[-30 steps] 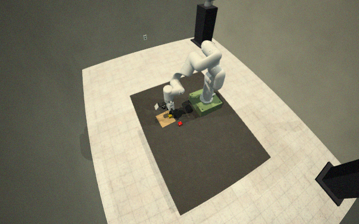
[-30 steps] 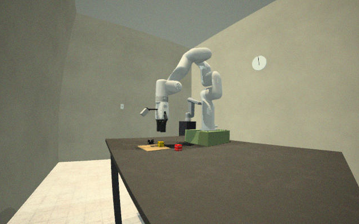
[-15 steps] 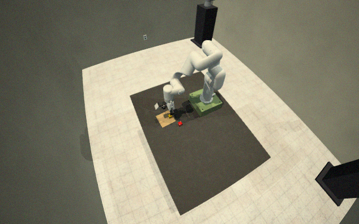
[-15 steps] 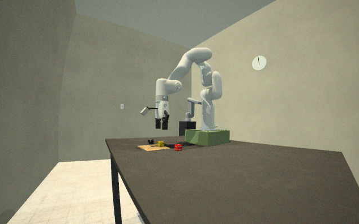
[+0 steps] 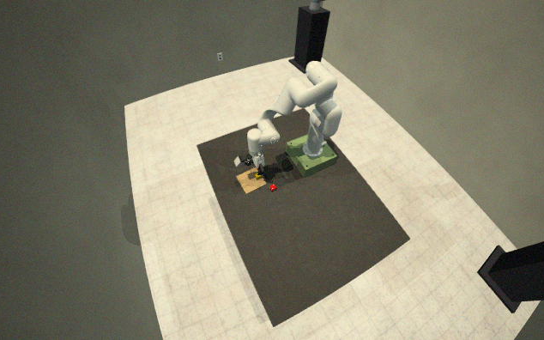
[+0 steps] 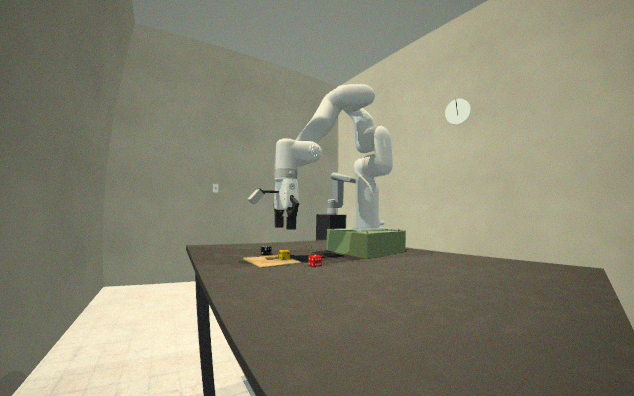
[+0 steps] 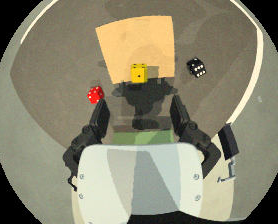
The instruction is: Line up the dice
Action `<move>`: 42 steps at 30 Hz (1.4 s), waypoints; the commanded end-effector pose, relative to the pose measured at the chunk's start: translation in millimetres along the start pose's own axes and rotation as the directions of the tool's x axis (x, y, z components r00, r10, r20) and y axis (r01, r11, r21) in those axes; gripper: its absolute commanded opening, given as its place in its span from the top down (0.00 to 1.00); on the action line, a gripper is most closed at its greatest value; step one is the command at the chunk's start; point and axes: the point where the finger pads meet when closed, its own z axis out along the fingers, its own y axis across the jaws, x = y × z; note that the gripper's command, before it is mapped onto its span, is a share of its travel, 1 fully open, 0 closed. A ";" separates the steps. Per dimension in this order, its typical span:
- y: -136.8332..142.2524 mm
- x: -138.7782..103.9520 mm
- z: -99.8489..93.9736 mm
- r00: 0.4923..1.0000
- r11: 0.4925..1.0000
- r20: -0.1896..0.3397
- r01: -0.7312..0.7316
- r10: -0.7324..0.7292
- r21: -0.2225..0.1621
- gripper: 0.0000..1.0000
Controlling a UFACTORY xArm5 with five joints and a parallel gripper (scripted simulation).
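Observation:
The yellow die [image 5: 258,176] [image 6: 284,255] [image 7: 139,75] sits on the tan mat [image 5: 246,186] [image 6: 262,262] [image 7: 155,35], by its base-side edge. It looks flat, with one pip on top. I cannot tell whether it lies fully inside the edge. The red die [image 5: 273,187] [image 6: 315,260] [image 7: 95,95] lies on the table off one side of the mat. The black die [image 6: 266,250] [image 7: 196,67] lies off the opposite side; I cannot make it out surely in the top view. My gripper [image 5: 261,172] [image 6: 285,228] [image 7: 138,104] is open and empty, above the yellow die's height.
The green base block [image 5: 313,165] [image 6: 387,243] [image 7: 142,137] stands on the dark table [image 5: 313,240] [image 6: 415,310], on the near-edge side of the mat by the yellow die. The table's edge lies beyond the mat's far side.

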 end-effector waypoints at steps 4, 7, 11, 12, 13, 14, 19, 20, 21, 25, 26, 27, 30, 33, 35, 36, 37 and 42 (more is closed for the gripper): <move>-4.2 0.2 -0.7 0.994 0.994 -0.003 0.109 -0.109 0.000 0.00; -5.4 -0.1 -0.6 0.990 0.990 -0.003 0.141 -0.141 0.000 0.00; -11.7 -1.9 -0.1 0.952 0.952 -0.003 0.306 -0.306 -0.001 0.00; -11.7 -1.9 -0.1 0.952 0.952 -0.003 0.307 -0.307 -0.001 0.00; -13.7 -2.4 0.0 0.934 0.934 -0.003 0.357 -0.357 -0.001 0.00; -15.0 -2.8 0.1 0.921 0.921 -0.003 0.388 -0.388 -0.001 0.00; -20.6 -4.5 0.6 0.852 0.852 -0.003 0.524 -0.524 -0.001 0.00; -22.1 -5.0 0.7 0.830 0.830 -0.003 0.557 -0.557 -0.002 0.00; -23.2 -5.3 0.8 0.813 0.813 -0.003 0.582 -0.582 -0.002 0.00; -27.5 -6.7 1.1 0.739 0.739 -0.003 0.674 -0.674 -0.002 0.00; -28.3 -7.0 1.1 0.723 0.723 -0.002 0.691 -0.691 -0.002 0.00; -28.6 -7.1 1.2 0.718 0.718 -0.002 0.696 -0.696 -0.002 0.00; -32.8 -8.6 1.5 0.632 0.632 -0.002 0.775 -0.775 -0.002 0.00; -36.3 -9.8 1.8 0.554 0.554 -0.002 0.833 -0.833 -0.002 0.00; -37.5 -10.3 1.8 0.526 0.526 -0.002 0.851 -0.851 -0.002 0.00; -39.7 -11.1 2.0 0.472 0.472 -0.002 0.882 -0.882 -0.003 0.00; -40.6 -11.4 2.1 0.450 0.450 -0.002 0.893 -0.893 -0.003 0.00; -46.1 -13.5 2.5 0.307 0.307 -0.001 0.952 -0.952 -0.003 0.00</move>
